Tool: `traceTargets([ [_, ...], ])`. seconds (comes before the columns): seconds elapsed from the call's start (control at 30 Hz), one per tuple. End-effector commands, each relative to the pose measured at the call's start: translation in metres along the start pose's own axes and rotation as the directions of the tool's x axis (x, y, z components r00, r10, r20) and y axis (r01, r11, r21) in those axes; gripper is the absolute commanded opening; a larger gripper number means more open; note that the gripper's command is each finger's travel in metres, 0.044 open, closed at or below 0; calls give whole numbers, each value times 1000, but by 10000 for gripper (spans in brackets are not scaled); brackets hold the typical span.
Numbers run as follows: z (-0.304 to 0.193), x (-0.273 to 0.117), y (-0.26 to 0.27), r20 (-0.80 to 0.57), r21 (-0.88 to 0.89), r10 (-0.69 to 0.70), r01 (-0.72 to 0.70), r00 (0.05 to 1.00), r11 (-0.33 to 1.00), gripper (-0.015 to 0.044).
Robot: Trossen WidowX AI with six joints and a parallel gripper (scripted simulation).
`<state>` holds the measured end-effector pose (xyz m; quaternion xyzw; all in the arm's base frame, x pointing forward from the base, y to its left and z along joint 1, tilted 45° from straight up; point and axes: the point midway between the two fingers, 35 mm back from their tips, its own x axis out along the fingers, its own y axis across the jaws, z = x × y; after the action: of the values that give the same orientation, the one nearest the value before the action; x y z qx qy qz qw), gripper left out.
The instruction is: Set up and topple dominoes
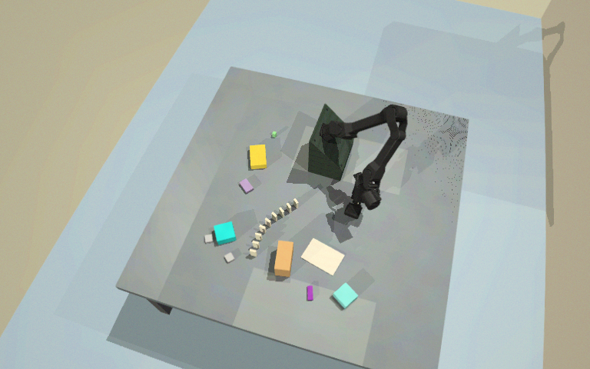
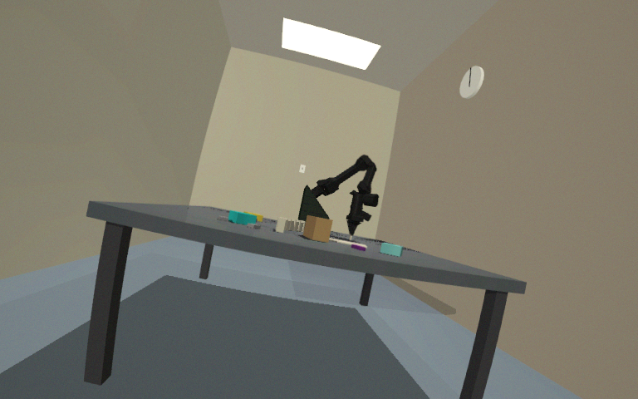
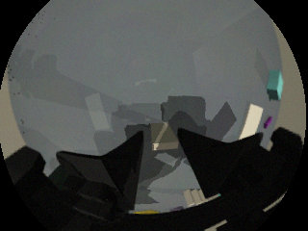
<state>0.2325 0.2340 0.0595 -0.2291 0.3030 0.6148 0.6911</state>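
Several cream dominoes [image 1: 273, 216] [image 2: 281, 224] [image 3: 193, 197] stand in a curved row left of the arm. A separate cream domino [image 3: 164, 137] [image 2: 351, 237] is away from the row, below my gripper; in the top view the arm mostly hides it. My gripper [image 3: 161, 133] [image 2: 351, 233] points down, low over the table. It is partly open, its fingertips on either side of the domino in the wrist view, with gaps to both. Whether the domino's lower part touches anything but the table is not clear.
An orange block [image 1: 283, 257] [image 2: 317, 229] stands beside the row's near end. A cream plate [image 1: 323, 256] [image 3: 251, 120], a magenta piece [image 1: 309, 292] and a turquoise block [image 1: 345, 295] lie nearby. A cyan block [image 1: 224, 231] and a yellow block [image 1: 257, 155] are left.
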Motion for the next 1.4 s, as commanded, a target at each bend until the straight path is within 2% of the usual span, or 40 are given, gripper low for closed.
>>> traceTargets([
  [0.0, -1, 0, 0, -4, 3, -3, 3, 1000, 1000, 125],
  [0.03, -1, 0, 0, -4, 3, -3, 3, 1000, 1000, 107],
  [0.37, -1, -2, -1, -5, 3, -3, 3, 1000, 1000, 107],
  [0.43, 0, -19, -5, -11, 3, 2, -2, 1000, 1000, 107],
  [0.67, 1, -125, -2, -9, 0, 2, -2, 1000, 1000, 107],
  [0.87, 1, -135, 0, -6, -1, -2, 2, 1000, 1000, 107],
  [0.9, -2, -135, -2, -8, 22, -4, 4, 1000, 1000, 107],
  [0.97, -20, -135, -17, -24, 201, -18, 23, 1000, 979, 107],
  [1.07, -65, -137, -44, -55, 580, -44, 67, 998, 812, 107],
  [1.17, -113, -139, -61, -70, 862, -40, 81, 997, 500, 107],
  [1.27, -160, -140, -69, -65, 993, -24, 67, 998, 99, 107],
  [1.37, -206, -139, -67, -41, 950, -11, 35, 999, -309, 107],
])
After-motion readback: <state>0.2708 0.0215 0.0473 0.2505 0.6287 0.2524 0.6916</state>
